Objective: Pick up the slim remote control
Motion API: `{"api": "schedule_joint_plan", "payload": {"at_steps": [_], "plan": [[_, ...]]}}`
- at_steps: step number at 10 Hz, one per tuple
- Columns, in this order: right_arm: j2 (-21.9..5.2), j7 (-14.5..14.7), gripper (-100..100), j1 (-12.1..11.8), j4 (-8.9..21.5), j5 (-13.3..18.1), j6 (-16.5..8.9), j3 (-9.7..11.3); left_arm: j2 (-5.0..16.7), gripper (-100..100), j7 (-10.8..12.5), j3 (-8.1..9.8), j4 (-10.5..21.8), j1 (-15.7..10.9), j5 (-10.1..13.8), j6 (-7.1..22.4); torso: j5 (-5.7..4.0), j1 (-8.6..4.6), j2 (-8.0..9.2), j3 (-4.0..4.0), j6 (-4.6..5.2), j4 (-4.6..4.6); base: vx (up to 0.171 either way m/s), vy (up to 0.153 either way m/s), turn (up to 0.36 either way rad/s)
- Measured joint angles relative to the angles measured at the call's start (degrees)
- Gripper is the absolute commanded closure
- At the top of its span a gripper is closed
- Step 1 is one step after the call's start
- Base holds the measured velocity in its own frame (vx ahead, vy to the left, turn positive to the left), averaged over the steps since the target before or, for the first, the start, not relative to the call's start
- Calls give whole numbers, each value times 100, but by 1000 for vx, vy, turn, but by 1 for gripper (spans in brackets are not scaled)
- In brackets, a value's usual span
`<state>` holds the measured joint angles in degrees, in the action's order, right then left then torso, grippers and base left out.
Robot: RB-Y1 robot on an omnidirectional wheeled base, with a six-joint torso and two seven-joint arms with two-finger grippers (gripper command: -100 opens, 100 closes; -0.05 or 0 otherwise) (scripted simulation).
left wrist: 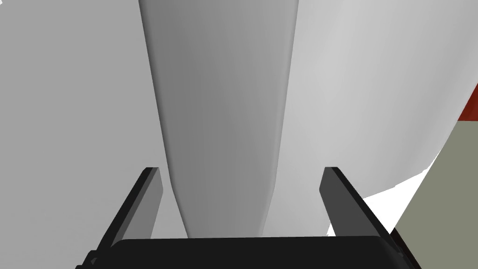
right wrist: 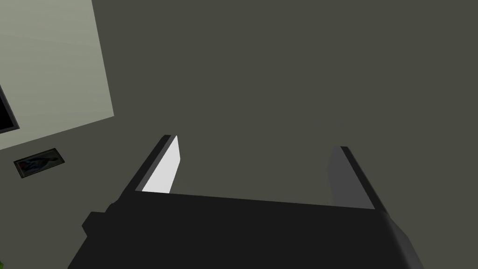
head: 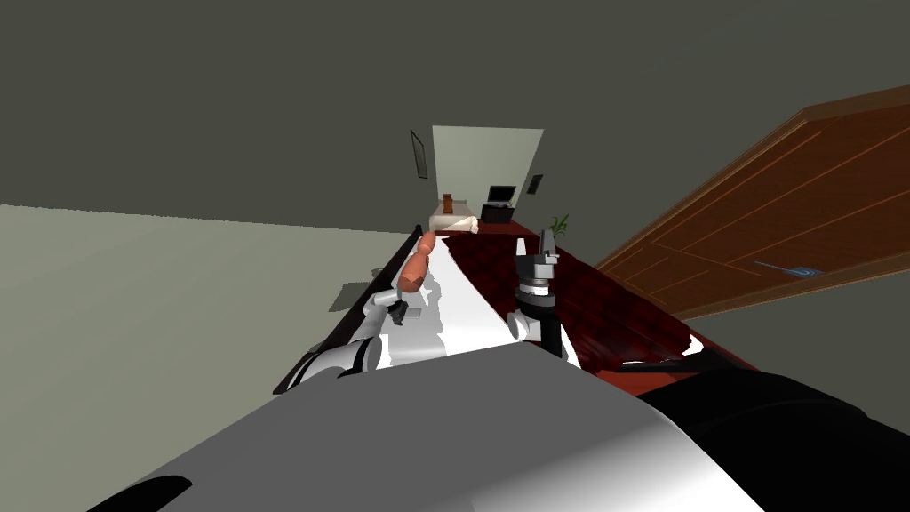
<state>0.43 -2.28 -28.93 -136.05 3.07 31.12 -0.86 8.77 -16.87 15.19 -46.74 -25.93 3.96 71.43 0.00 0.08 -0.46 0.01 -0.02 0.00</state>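
The robot's left gripper (left wrist: 240, 169) hovers low over a long white surface (head: 466, 307), its two thin blade-like fingers (left wrist: 337, 196) spread wide apart and gripping nothing. Between them, in the left wrist view, lies the slim grey remote control (left wrist: 219, 116), a long, smooth, tapered bar running straight away from the gripper's dark body. Its near end sits inside the gap, with clear space between it and each finger. In the head view the left arm reaches over that surface's edge, just beside an orange-brown, sausage-shaped object (head: 414, 265) lying there. The right gripper (head: 544, 244) is held up and well apart from the remote, above a dark red floor (head: 613, 307); the right wrist view shows its fingers (right wrist: 163, 173) open too, with nothing between them. A brown panelled wooden door (head: 782, 213) stands to the right.
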Motion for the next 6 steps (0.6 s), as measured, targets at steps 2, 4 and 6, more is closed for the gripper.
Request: {"api": "schedule_joint_plan", "payload": {"at_steps": [2,4,6], "plan": [[0,0,0,0,0,0,0,0,0,100,2,-1,3,-10,2,-33,0,1,0,0,-6,-5,-3,1,3],[0,0,0,0,0,0,0,0,-1,100,2,-1,9,-1,1,-25,1,2,-6,-1,-2,-1,0,0,0],[0,0,0,0,0,0,0,0,-2,0,2,-1,10,-1,1,-26,0,1,-7,-2,-2,-1,0,0,0]]}}
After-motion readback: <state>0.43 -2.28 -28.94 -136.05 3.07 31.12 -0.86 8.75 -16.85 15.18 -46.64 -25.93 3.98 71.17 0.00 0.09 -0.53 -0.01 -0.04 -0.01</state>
